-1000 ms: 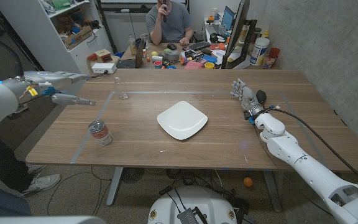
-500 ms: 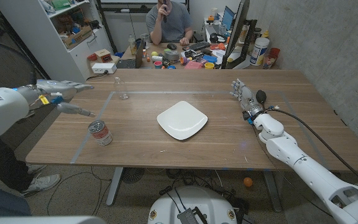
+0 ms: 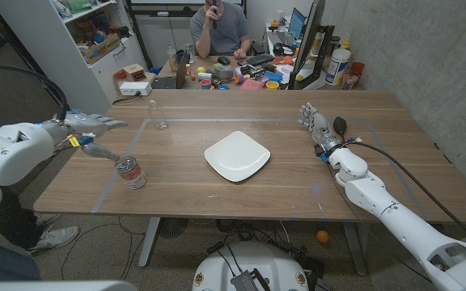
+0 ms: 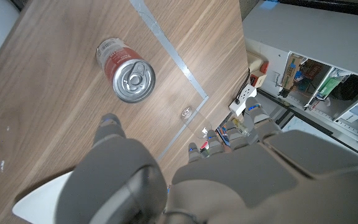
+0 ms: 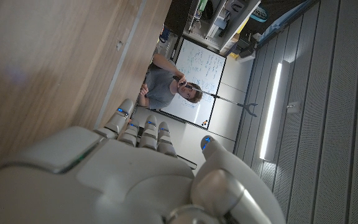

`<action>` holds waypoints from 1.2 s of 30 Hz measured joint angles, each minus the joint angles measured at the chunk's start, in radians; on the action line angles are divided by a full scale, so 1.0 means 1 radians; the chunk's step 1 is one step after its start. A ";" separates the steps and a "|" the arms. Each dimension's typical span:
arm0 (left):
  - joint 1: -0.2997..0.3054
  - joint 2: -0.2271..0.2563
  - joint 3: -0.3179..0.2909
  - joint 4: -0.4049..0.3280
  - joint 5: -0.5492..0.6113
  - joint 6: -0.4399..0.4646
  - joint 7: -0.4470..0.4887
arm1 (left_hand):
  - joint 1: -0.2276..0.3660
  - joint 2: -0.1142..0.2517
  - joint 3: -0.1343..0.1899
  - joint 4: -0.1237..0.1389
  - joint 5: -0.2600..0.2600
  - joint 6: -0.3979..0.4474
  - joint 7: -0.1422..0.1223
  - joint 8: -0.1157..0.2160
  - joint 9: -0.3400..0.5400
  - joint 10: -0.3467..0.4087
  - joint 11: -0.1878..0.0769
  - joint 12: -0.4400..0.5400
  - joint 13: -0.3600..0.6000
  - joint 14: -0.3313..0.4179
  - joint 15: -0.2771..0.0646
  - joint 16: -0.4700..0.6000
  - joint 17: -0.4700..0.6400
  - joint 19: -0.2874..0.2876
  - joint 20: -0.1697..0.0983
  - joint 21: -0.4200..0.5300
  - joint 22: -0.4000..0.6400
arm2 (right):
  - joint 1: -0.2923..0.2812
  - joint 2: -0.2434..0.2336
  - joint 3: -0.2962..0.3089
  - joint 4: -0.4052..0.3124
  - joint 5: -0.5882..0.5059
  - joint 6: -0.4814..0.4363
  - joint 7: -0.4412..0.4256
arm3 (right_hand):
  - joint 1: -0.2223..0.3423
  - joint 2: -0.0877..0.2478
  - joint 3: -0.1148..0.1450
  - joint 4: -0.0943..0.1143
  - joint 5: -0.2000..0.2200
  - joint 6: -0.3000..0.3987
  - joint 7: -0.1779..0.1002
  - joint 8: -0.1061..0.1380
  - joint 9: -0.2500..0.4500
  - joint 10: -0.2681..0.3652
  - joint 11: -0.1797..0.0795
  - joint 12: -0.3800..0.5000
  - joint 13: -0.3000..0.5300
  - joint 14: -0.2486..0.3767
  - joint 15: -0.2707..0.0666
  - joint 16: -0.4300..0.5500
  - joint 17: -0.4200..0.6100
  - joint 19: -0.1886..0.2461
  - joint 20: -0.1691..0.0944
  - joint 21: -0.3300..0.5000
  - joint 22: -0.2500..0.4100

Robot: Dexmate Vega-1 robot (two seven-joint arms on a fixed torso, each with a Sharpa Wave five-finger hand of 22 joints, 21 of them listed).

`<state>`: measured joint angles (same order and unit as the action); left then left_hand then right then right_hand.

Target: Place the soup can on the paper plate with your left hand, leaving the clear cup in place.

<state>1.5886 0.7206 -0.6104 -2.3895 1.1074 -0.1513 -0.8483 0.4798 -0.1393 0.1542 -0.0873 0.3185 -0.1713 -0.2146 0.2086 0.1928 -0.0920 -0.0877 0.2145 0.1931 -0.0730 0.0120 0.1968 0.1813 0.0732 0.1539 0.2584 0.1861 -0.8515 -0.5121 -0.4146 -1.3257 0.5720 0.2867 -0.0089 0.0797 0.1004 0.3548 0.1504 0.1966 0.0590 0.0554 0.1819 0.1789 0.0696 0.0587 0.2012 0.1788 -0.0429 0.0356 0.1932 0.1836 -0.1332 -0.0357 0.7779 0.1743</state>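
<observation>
The soup can (image 3: 130,173) stands upright near the table's left front, red label and silver pull-tab lid; the left wrist view looks down on the soup can (image 4: 126,71). My left hand (image 3: 87,134) hovers just behind and to the left of it, fingers spread, holding nothing; its thumb tip sits close to the can's rim. The white square paper plate (image 3: 236,156) lies at the table's middle. The clear cup (image 3: 161,115) stands behind the can near the far tape line, and shows faintly as the cup (image 4: 186,112). My right hand (image 3: 317,127) waits at the right, fingers straight and apart.
Tape lines mark a rectangle on the wooden table (image 3: 298,174). A person (image 3: 217,28) sits behind the far edge at a cluttered desk. White shelves (image 3: 87,36) stand at the back left. A black round object (image 3: 341,124) lies beside my right hand.
My left hand has come down and toward the soup can, from higher at the left edge to just beside it. The right arm, can, plate and cup have not moved.
</observation>
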 measured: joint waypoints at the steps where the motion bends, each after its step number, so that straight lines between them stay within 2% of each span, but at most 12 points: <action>1: 0.000 0.004 0.006 0.004 0.001 0.000 0.000 | 0.004 -0.004 -0.002 -0.002 0.000 0.000 0.000 0.000 0.000 0.000 0.000 0.000 0.000 0.000 0.000 0.000 0.000 0.000 0.000 0.000 0.000 | 0.000 0.000 0.000 0.000 0.000 0.000 0.000 | 0.000 0.000 0.000 0.000 0.000 0.000 0.000 0.000 0.000 0.000 0.000 0.000 0.000 0.000 0.000 0.000 0.000 0.000 0.000 -0.002 0.000; 13: 0.001 0.041 0.061 0.034 0.056 0.005 0.025 | 0.026 0.000 0.000 -0.016 0.008 0.000 0.000 0.000 0.000 0.000 0.000 0.000 0.000 0.000 0.000 -0.006 0.000 0.000 0.000 -0.007 0.000 | -0.006 -0.003 0.000 -0.007 -0.003 0.004 -0.002 | -0.004 -0.004 -0.004 -0.004 0.000 0.000 0.000 0.000 0.000 0.000 0.000 0.000 0.000 0.000 0.000 0.000 0.000 0.004 -0.004 -0.002 0.000; 15: 0.001 0.062 0.087 0.048 0.061 0.009 0.028 | 0.035 0.002 0.000 -0.016 0.008 0.000 0.000 0.000 0.000 0.000 0.000 0.000 0.000 0.000 0.000 -0.006 0.001 0.000 0.000 -0.007 0.000 | -0.007 -0.003 0.000 -0.007 -0.003 0.007 -0.002 | -0.004 -0.004 -0.004 -0.004 0.000 0.000 0.000 0.000 0.000 0.000 0.000 0.000 0.000 0.000 0.000 0.000 0.000 0.004 -0.004 -0.002 0.000; 20: 0.002 0.073 0.099 0.054 0.073 0.018 0.032 | 0.043 0.001 -0.004 -0.020 0.008 0.000 0.000 0.000 0.001 -0.008 0.000 -0.004 0.000 0.000 0.000 -0.006 0.003 0.000 0.000 -0.011 0.000 | -0.009 -0.004 0.003 -0.007 -0.003 0.008 -0.002 | -0.004 -0.004 -0.004 -0.004 0.000 0.000 0.000 0.000 0.000 0.000 0.000 0.000 0.000 0.000 0.000 0.000 -0.002 0.004 -0.004 -0.002 0.000; 21: 0.005 0.088 0.113 0.060 0.077 0.020 0.033 | 0.043 0.001 -0.004 -0.020 0.008 0.000 0.000 0.000 0.004 -0.009 -0.001 -0.004 0.000 0.000 0.000 -0.006 0.003 0.000 0.000 -0.011 0.000 | -0.010 -0.004 0.004 -0.007 -0.002 0.011 -0.002 | -0.004 -0.004 -0.004 -0.004 0.000 0.000 0.000 0.000 0.000 0.000 0.000 0.000 0.000 0.000 0.000 0.000 -0.002 0.004 -0.004 -0.002 0.000; 36: 0.029 0.146 0.176 0.068 0.132 0.033 0.038 | 0.084 0.002 -0.004 -0.035 0.015 0.000 0.000 -0.006 0.005 -0.025 0.004 -0.011 0.000 -0.011 0.004 -0.006 0.003 0.000 0.000 -0.015 0.003 | -0.010 -0.001 0.009 0.014 0.008 0.027 0.011 | -0.004 -0.004 -0.004 -0.004 0.000 0.000 0.000 0.000 0.000 0.000 0.000 0.000 0.000 0.000 0.000 0.000 0.001 0.004 -0.004 -0.010 0.000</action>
<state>1.6176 0.8667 -0.4343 -2.3212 1.2398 -0.1180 -0.8098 0.5642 -0.1368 0.1501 -0.1221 0.3338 -0.1713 -0.2146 0.2031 0.1980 -0.1171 -0.0841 0.2032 0.1930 -0.0837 0.0155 0.1912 0.1840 0.0731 0.1539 0.2435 0.1887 -0.8611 -0.5132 -0.4055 -1.3116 0.5798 0.3133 0.0022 0.0755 0.0963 0.3506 0.1462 0.1966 0.0590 0.0554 0.1819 0.1789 0.0696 0.0587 0.2012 0.1787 -0.0429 0.0356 0.1932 0.1841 -0.1295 -0.0395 0.7684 0.1743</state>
